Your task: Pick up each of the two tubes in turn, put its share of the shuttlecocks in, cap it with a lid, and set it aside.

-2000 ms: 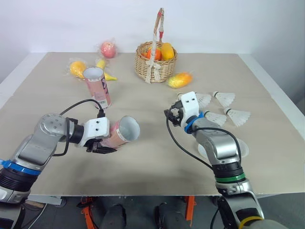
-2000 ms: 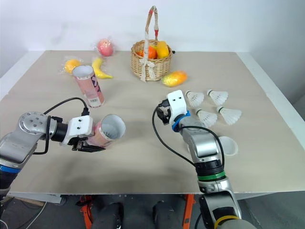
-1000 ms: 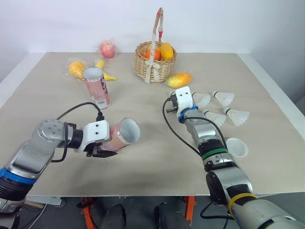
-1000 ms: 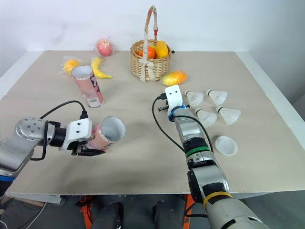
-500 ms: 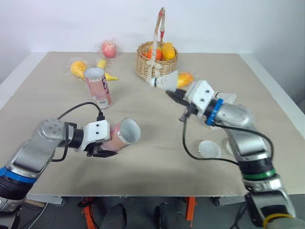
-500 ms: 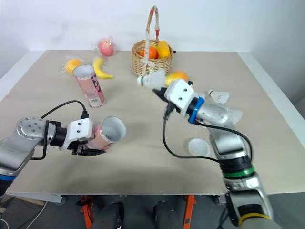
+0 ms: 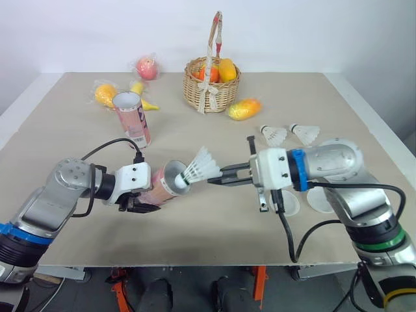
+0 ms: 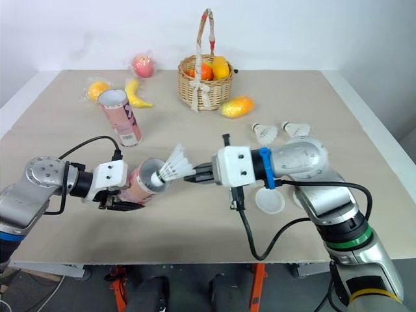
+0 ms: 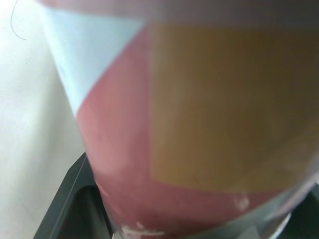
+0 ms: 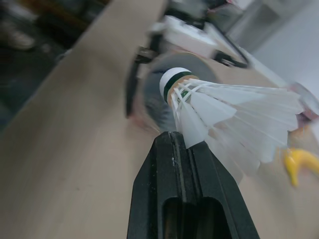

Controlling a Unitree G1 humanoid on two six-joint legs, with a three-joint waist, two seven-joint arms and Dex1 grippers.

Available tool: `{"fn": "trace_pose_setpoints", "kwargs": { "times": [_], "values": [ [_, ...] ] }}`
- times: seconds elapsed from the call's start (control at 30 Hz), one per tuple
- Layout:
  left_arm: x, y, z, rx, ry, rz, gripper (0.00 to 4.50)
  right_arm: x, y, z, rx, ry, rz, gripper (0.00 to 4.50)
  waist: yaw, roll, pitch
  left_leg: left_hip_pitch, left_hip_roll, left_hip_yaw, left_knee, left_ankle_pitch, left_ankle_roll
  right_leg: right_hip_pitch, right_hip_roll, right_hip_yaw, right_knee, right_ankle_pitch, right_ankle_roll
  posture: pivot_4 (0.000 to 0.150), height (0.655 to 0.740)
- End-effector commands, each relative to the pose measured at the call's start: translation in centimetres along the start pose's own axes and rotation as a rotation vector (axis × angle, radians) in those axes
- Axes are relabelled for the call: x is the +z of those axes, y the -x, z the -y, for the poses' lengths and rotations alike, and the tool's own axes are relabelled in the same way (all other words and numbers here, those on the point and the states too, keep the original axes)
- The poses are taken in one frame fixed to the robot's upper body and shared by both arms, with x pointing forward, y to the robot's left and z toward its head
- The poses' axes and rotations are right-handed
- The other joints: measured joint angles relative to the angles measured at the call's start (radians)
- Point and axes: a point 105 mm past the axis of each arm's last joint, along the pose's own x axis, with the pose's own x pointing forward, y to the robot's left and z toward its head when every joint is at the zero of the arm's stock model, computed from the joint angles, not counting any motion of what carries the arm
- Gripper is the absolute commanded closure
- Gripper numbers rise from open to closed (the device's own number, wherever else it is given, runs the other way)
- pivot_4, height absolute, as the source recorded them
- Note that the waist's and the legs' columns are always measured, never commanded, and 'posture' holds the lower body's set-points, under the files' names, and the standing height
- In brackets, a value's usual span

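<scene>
- Shuttlecock [image 7: 200, 168] first: the right claw [image 7: 213, 179] is pinched together on the edge of its white feathers. Its round nose is right at the mouth of the pink tube [image 7: 166, 184]. The grip is only on thin feathers, so I think it could slip or twist out.
- The left claw [image 7: 139, 201] is clamped around the tube low down. It holds the tube tipped over with the mouth toward the right claw. If the nose hits the rim and not the hole, the push could knock the tube crooked in that grip.
- If the right claw lets go too soon, the shuttlecock may drop onto the worktop [image 7: 195, 234]. The tube lies nearly flat, so nothing would make it slide down inside.
- If the claw pushes too hard or crooked, the feathers could bend against the rim.
- Two more shuttlecocks [image 7: 274, 134] lie on the worktop past the right arm, and two white lids [image 7: 286, 203] lie just by it. The black cable [image 7: 286, 231] hanging from that arm is close to the lids, so a swing back could drag one away.
- The other tube [image 7: 133, 120] stands up near the back left, well apart, so it looks safe for now.
</scene>
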Motion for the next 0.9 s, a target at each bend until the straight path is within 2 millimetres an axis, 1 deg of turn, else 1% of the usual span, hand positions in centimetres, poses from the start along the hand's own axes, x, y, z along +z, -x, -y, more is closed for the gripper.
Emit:
{"fn": "trace_pose_setpoints", "kwargs": {
  "times": [0.03, 0.23, 0.33, 0.37, 0.4, 0.53, 0.57, 0.63, 0.7, 0.73, 0.8, 0.83, 0.87, 0.9],
  "values": [
    [0.4, 0.2, -0.2, 0.007, -0.03, -0.001, 1.58, 0.4, -0.9, 0.6, 0.019, 0.066, 0.006, 4.45, 0.0, 0.0, 0.0, 0.0, 0.0, 0.0, 0.0, 0.0, 0.0, 0.0, 0.0, 0.0, 0.0, 0.0, 0.0, 0.15, 0.74],
    [0.4, 0.2, -0.2, 0.008, -0.03, -0.001, 1.58, -0.2, -2.0, 1.1, 0.036, 0.079, 0.006, 4.45, 0.001, 0.0, 0.0, 0.0, 0.0, 0.0, 0.0, 0.0, 0.0, 0.0, 0.0, 0.0, 0.0, 0.0, -0.001, 0.15, 0.74],
    [0.4, 0.1, -0.1, 0.008, -0.029, -0.002, 1.58, -0.1, -2.1, 0.9, 0.044, 0.063, 0.018, 4.45, 0.001, 0.0, 0.0, 0.0, 0.0, 0.0, 0.0, 0.0, 0.0, 0.0, 0.0, 0.0, 0.0, 0.0, -0.001, 0.15, 0.74],
    [0.4, 0.1, -0.1, 0.007, -0.03, -0.002, 1.58, -0.1, -2.1, 0.7, 0.05, 0.054, 0.022, 3.82, 0.001, 0.0, 0.0, 0.0, 0.0, -0.001, 0.0, 0.0, 0.0, 0.0, 0.0, 0.0, 0.0, 0.0, -0.001, 0.15, 0.74],
    [0.4, 0.1, -0.1, 0.006, -0.03, -0.001, 1.58, 0.0, -2.0, 0.5, 0.058, 0.046, 0.028, 3.53, 0.001, 0.0, 0.0, 0.0, 0.0, -0.001, 0.0, 0.0, 0.0, 0.0, 0.0, 0.0, 0.0, 0.0, -0.001, 0.15, 0.74],
    [0.4, 0.0, -0.1, 0.003, -0.031, 0.001, 1.58, 0.7, -0.8, 0.4, 0.019, -0.026, 0.07, 1.41, 0.001, 0.0, 0.0, 0.0, 0.0, -0.001, 0.0, 0.0, 0.0, 0.0, 0.0, 0.0, 0.0, 0.001, -0.001, 0.15, 0.74],
    [0.4, -0.1, -0.1, 0.002, -0.031, 0.002, 1.58, 0.8, -0.1, 0.2, 0.015, -0.057, 0.077, 0.94, 0.001, 0.0, 0.0, 0.0, 0.0, -0.001, 0.0, 0.0, 0.0, 0.0, 0.0, 0.0, 0.0, 0.0, -0.001, 0.15, 0.74],
    [0.4, -0.2, -0.1, -0.002, -0.033, 0.003, 1.58, 0.7, 1.2, -0.4, 0.003, -0.109, 0.081, 0.94, 0.003, 0.0, 0.0, 0.0, 0.0, -0.001, 0.0, 0.0, 0.0, 0.0, 0.0, -0.001, 0.0, 0.001, -0.001, 0.15, 0.74],
    [0.4, -0.4, -0.1, -0.004, -0.034, 0.006, 1.58, 0.6, 2.5, 0.0, -0.08, -0.191, 0.095, 0.94, 0.006, 0.0, 0.0, 0.0, -0.001, -0.001, 0.0, 0.0, 0.0, 0.001, -0.001, -0.001, 0.0, 0.0, -0.001, 0.15, 0.74],
    [0.4, -0.4, -0.1, -0.004, -0.034, 0.007, 1.58, -0.1, 3.5, 0.7, -0.168, -0.246, 0.083, 0.94, 0.005, 0.0, 0.0, 0.0, -0.001, -0.001, 0.0, 0.0, 0.0, 0.001, -0.001, -0.001, 0.0, 0.0, -0.001, 0.15, 0.74],
    [0.4, -0.5, 0.1, -0.006, -0.031, 0.011, 1.58, -2.8, 6.5, 2.2, -0.455, -0.353, 0.005, 0.94, 0.005, -0.001, 0.0, 0.0, -0.001, -0.001, 0.0, 0.0, 0.0, 0.001, -0.001, -0.001, 0.0, 0.0, -0.001, 0.15, 0.74],
    [0.4, -0.5, 0.1, -0.008, -0.03, 0.012, 1.58, -3.7, 7.6, 2.4, -0.555, -0.388, -0.025, 0.94, 0.007, -0.001, 0.0, 0.0, -0.001, -0.001, 0.0, 0.0, 0.0, 0.001, -0.001, -0.001, 0.0, 0.001, -0.001, 0.15, 0.74],
    [0.3, -0.5, 0.2, -0.008, -0.027, 0.012, 1.58, -5.3, 9.3, 2.5, -0.692, -0.452, -0.077, 0.94, 0.009, -0.001, -0.001, 0.0, -0.001, -0.002, 0.001, 0.0, 0.0, 0.001, -0.001, -0.001, 0.0, 0.001, -0.001, 0.15, 0.74],
    [0.3, -0.4, 0.2, -0.007, -0.022, 0.013, 1.58, -6.4, 10.6, 2.2, -0.794, -0.496, -0.116, 0.94, 0.01, -0.001, -0.001, 0.0, -0.001, -0.001, 0.001, 0.0, 0.0, 0.001, -0.001, -0.001, 0.0, 0.001, 0.0, 0.15, 0.74]
  ]
}}
